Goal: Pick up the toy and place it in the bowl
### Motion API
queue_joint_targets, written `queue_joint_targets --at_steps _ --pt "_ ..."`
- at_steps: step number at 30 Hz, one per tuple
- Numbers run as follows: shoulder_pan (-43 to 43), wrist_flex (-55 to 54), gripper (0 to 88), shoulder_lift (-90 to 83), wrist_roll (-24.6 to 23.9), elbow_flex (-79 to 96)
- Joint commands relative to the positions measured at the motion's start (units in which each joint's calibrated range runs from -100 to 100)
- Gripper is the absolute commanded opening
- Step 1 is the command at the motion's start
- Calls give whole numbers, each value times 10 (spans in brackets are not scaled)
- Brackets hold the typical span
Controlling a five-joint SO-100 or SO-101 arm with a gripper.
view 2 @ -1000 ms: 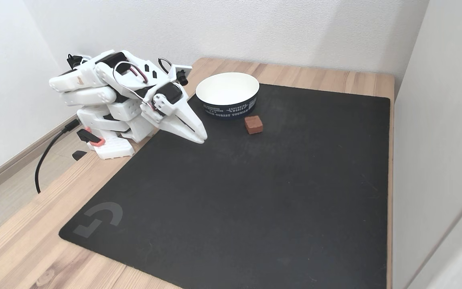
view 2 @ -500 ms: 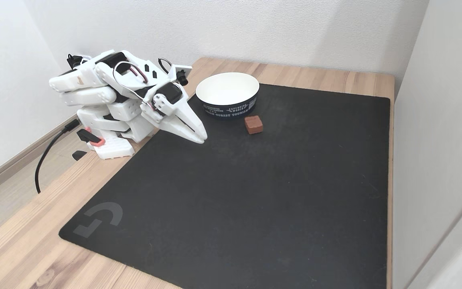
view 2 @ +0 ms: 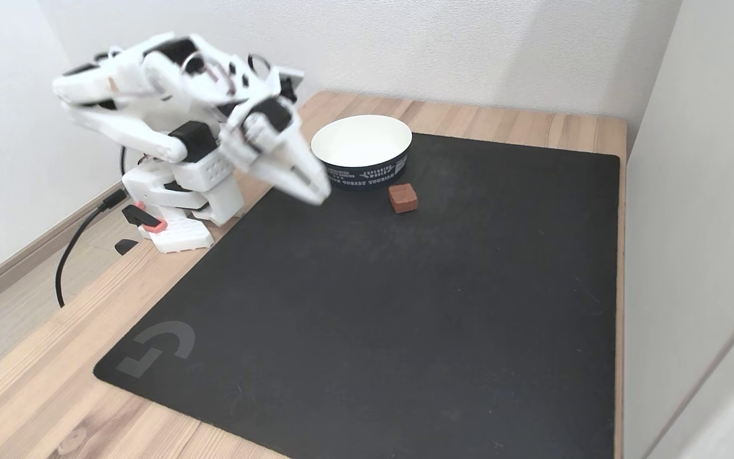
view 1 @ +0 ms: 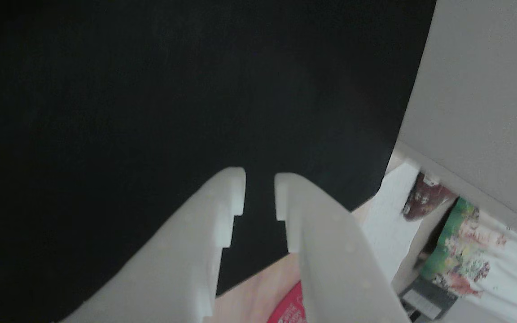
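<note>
Fixed view: bowl (view 2: 362, 148), white inside with a dark printed band outside, standing on the far part of the black mat (view 2: 405, 306); interior empty as far as visible. Toy (view 2: 402, 197), a small red-brown block, lying on the mat just in front of the bowl toward the right, apart from its wall. White arm (view 2: 169, 134) at the left, blurred, lifted over its base on the wooden table (view 2: 42, 382). Gripper (view 2: 317, 191) hanging above the mat's left part, left of the toy and near the bowl's front-left side, touching neither. Black cable (view 2: 71, 255) trailing off the table's left edge. Nothing between gripper and toy.

Other view: two white fingers (view 1: 186, 251) reaching up from the bottom edge over the mat (view 1: 151, 89), a narrow gap between the tips, nothing gripped; gripper (view 1: 260, 188) slightly parted. Red box (view 1: 291, 309) with white lettering peeking between the fingers at the bottom. Patterned cloth (view 1: 460, 246) at the lower right, under a pale wall (view 1: 487, 80).
</note>
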Motion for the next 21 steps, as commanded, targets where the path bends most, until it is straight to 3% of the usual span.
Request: queue_joint_targets --at_steps 1,21 --pt "-27 3 24 93 -1 -104" --pt "-242 12 23 526 -1 -497"
